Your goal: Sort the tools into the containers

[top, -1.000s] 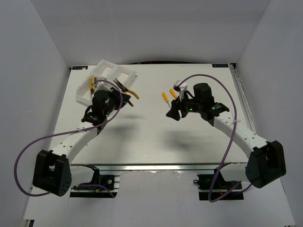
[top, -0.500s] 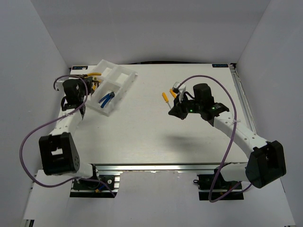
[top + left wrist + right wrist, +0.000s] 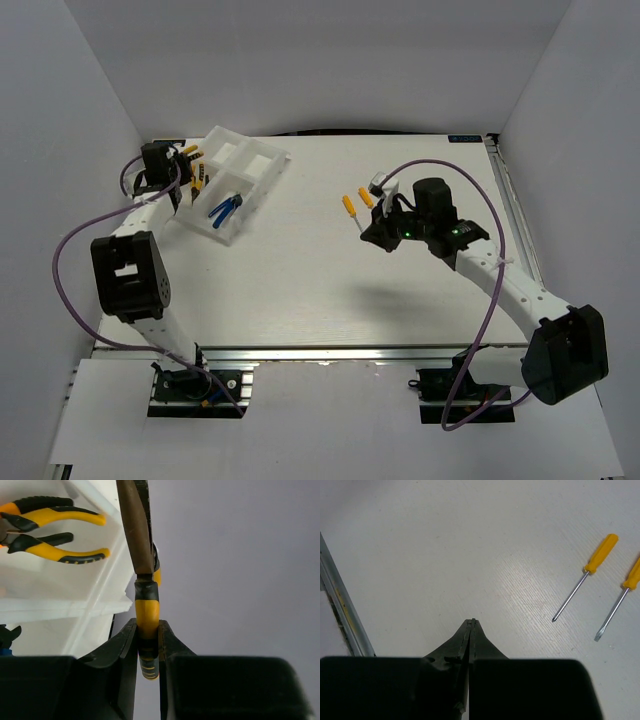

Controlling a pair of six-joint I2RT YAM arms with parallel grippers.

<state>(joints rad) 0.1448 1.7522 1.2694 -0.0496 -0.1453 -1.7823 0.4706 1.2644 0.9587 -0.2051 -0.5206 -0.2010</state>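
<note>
My left gripper (image 3: 148, 645) is shut on one handle of yellow-black pliers (image 3: 136, 535), which stick out away from the camera past the left end of the white divided tray (image 3: 75, 597). From above, this gripper (image 3: 178, 166) hovers at the tray's (image 3: 262, 172) far-left end. A second pair of yellow-black pliers (image 3: 47, 530) lies in an end compartment. Blue-handled pliers (image 3: 222, 208) lie in a near compartment. Two orange-yellow screwdrivers (image 3: 585, 575) (image 3: 620, 597) lie side by side on the table. My right gripper (image 3: 471, 623) is shut and empty, just short of them (image 3: 349, 207).
The left wall stands close behind my left gripper. A metal rail (image 3: 342, 612) runs along the table's edge. Purple cables (image 3: 440, 165) loop over both arms. White table (image 3: 300, 270) spreads between the tray and the screwdrivers.
My left arm has swung from the tray's near right side round to its far-left end, carrying the yellow-black pliers. My right gripper has shut on nothing and barely moved.
</note>
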